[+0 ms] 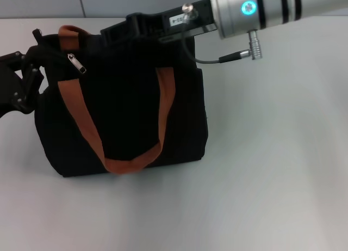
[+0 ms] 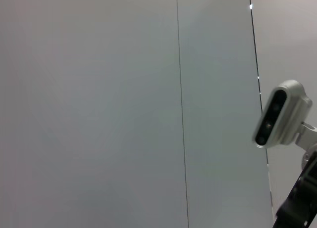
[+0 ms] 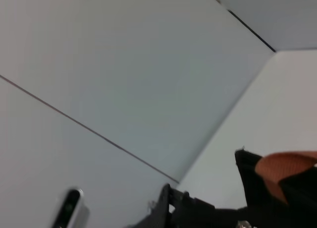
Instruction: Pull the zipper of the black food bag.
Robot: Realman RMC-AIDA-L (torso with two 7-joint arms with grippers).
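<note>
My left gripper [image 1: 24, 85] sits at the black food bag [image 1: 122, 106]'s nine o'clock edge, grip unclear. Its zipper [image 1: 76, 63] hangs near that end; pulling looks barely begun. Right gripper [image 1: 128, 28] at twelve o'clock, unclear.

The table [image 1: 272, 169] lay bare right of and in front of the bag [image 1: 125, 120]. The left gripper [image 1: 22, 87] crowded its left end; the right arm [image 1: 261, 11] spanned its top rear edge.

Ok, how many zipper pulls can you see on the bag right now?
1. The zipper hangs near the black food bag's top edge, at the end by the left gripper. Others may be hidden under the right gripper.
</note>
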